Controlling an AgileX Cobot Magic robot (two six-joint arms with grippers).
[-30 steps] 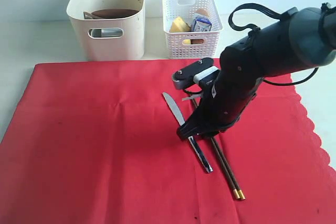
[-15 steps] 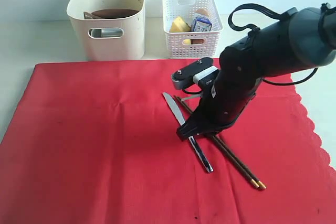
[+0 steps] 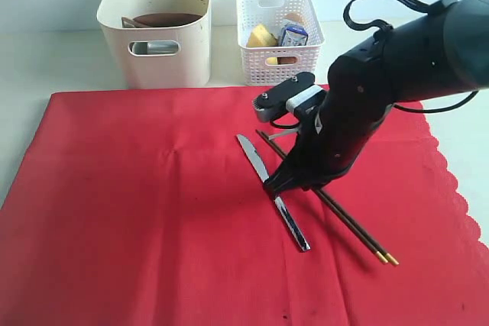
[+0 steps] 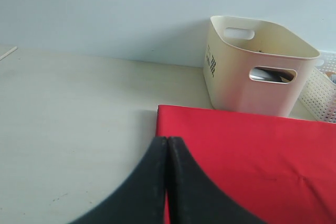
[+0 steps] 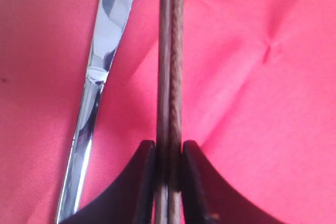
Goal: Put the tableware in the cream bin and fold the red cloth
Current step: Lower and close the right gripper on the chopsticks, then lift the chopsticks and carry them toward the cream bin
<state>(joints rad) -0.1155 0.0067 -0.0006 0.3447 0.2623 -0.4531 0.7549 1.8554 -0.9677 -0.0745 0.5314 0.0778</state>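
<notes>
The red cloth (image 3: 137, 204) lies flat across the table. On it, the silver knife (image 3: 271, 188) lies beside the dark gold-tipped chopsticks (image 3: 351, 227). My right gripper (image 3: 284, 182) is shut on the chopsticks (image 5: 171, 51), both sticks pinched side by side between its fingers (image 5: 147, 161), with the knife (image 5: 100, 77) just alongside. The cream bin (image 3: 157, 66) stands behind the cloth with a brown plate (image 3: 164, 19) inside. My left gripper (image 4: 167, 140) is shut and empty over the cloth's corner (image 4: 252, 150), facing the cream bin (image 4: 247, 87). It does not show in the exterior view.
A white lattice basket (image 3: 279, 51) holding food and a milk packet (image 3: 293, 33) stands to the right of the cream bin. The basket's edge (image 4: 323, 93) also shows in the left wrist view. Bare pale table (image 4: 73, 108) lies beside the cloth.
My right gripper has closed on the chopsticks and risen slightly. The chopsticks have swung, so their gold tips now point further right.
</notes>
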